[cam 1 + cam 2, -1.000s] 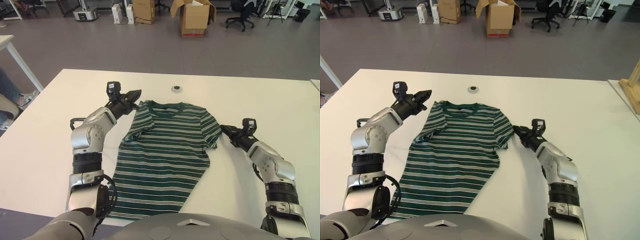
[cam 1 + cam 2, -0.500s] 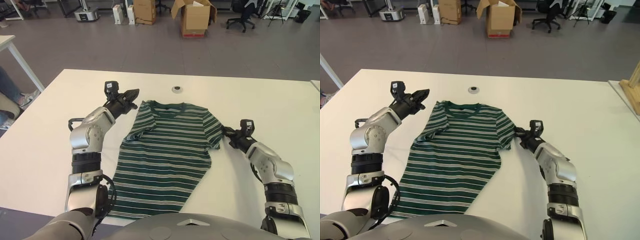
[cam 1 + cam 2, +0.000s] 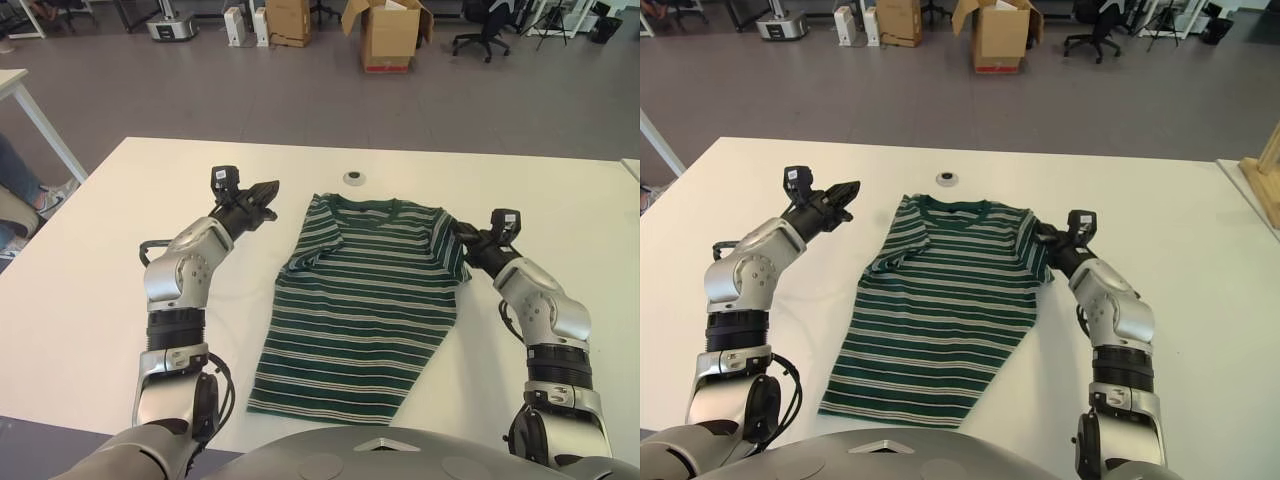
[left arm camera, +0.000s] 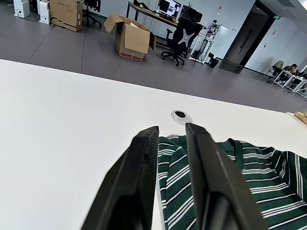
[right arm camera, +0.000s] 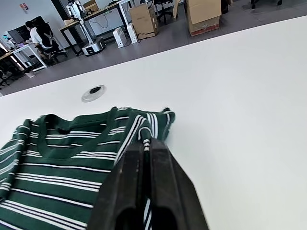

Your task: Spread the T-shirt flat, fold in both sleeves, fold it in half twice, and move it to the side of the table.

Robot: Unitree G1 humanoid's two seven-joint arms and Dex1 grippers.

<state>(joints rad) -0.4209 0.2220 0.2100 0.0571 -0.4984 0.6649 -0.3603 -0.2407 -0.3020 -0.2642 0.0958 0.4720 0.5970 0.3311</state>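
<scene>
T-shirt (image 3: 365,300) green, white-striped, lying flat; right hand (image 3: 470,241) pinching sleeve.

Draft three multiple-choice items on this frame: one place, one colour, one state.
1. Where on the table is the round grommet?
A. beyond the T-shirt's collar
B. beside the hem
C. on the chest

2. What colours is the T-shirt?
A. red and white
B. blue and yellow
C. green and white

3. What is the right hand doing?
A. open above the table
B. shut on a sleeve
C. shut on the collar

Answers:
1 A, it sits on bare table past the neckline.
2 C, green with white stripes.
3 B, the right wrist view shows sleeve cloth pinched between its closed fingers.
</scene>
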